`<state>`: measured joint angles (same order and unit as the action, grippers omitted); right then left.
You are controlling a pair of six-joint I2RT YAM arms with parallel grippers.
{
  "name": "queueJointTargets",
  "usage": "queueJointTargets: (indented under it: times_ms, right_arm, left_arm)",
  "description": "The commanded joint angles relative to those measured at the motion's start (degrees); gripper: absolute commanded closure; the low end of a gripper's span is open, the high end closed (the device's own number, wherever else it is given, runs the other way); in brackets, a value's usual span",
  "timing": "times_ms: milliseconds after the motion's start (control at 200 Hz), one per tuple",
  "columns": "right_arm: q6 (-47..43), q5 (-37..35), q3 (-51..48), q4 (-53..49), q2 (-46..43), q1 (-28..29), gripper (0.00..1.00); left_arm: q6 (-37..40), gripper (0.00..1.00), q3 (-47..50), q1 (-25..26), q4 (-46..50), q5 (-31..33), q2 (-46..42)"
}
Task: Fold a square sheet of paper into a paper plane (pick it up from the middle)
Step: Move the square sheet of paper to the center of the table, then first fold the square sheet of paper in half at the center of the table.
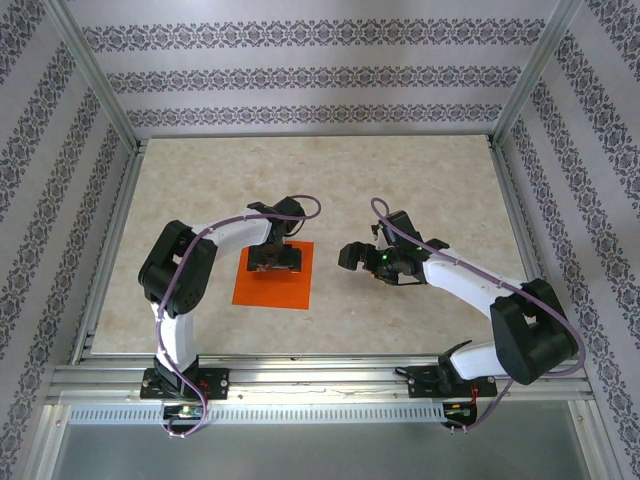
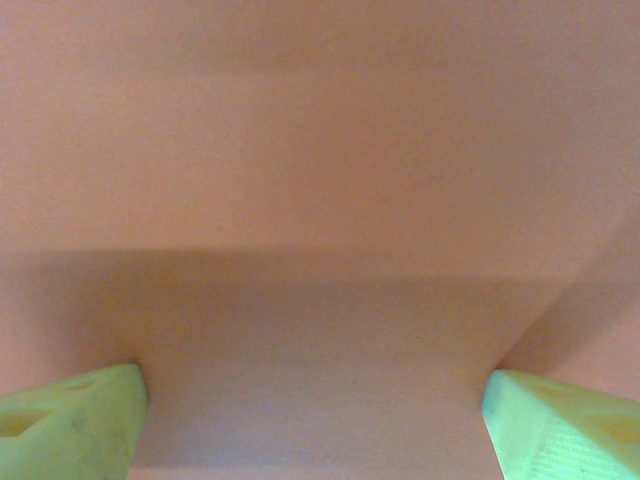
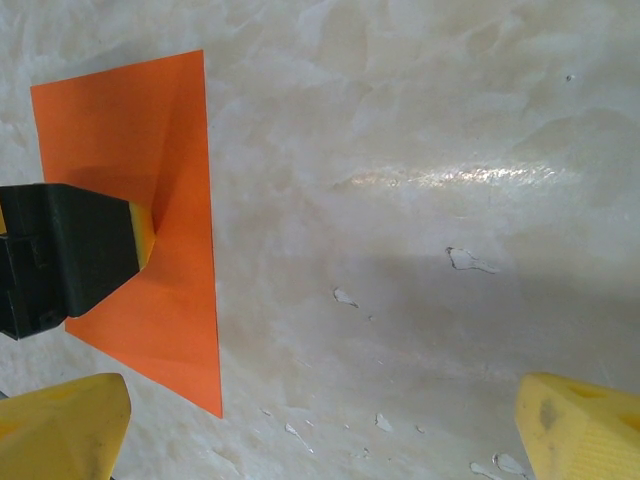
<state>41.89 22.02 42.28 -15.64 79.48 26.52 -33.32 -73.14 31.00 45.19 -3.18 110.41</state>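
The square sheet of paper (image 1: 272, 285) is bright orange and lies flat on the table, left of centre. My left gripper (image 1: 275, 260) points down over the sheet's far half. Its jaws are open and nothing is held. In the left wrist view the sheet of paper (image 2: 320, 200) lies close under the camera, with my left gripper (image 2: 315, 425) spread wide just above or on it; I cannot tell whether it touches. My right gripper (image 1: 352, 256) hangs open a little right of the sheet. In the right wrist view the sheet of paper (image 3: 120, 130) lies at the left, beyond my right gripper (image 3: 320, 430).
The pale marbled table (image 1: 400, 180) has bare room on all sides of the sheet. Aluminium frame posts (image 1: 95, 85) and patterned walls close it in. Small chipped spots (image 3: 465, 260) mark the surface. A left-arm fingertip (image 3: 140, 235) presses beside the sheet's middle.
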Motion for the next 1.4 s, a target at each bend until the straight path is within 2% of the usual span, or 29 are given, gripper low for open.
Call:
queueJointTargets:
  times_ms: [0, 220, 719, 859, 1234, 1394]
  right_arm:
    - [0.27, 0.75, 1.36, 0.08, 0.51, 0.80, 0.02]
    - [0.11, 0.74, 1.66, -0.27, 0.54, 0.81, 0.02]
    - [0.34, 0.92, 2.08, -0.36, 0.29, 0.81, 0.02]
    - [0.76, 0.04, 2.01, -0.25, -0.20, 0.81, 0.02]
    - [1.00, -1.17, 1.84, -1.41, -2.40, 0.81, 0.02]
    - [0.28, -0.24, 2.27, -2.17, -2.31, 0.81, 0.02]
  left_arm:
    - [-0.26, 0.12, 3.29, -0.24, 0.39, -0.45, 1.97]
    - [-0.43, 0.14, 6.31, -0.20, -3.35, -2.96, 3.84]
    - [0.57, 0.19, 4.96, 0.20, -2.13, -1.30, 3.18]
    - [0.82, 0.17, 3.86, 0.44, -1.46, -0.76, 1.12]
    - [0.73, 0.08, 0.31, 0.43, 4.64, 6.00, -7.09]
    - [0.29, 0.07, 3.27, 0.44, 3.79, 3.94, -8.86]
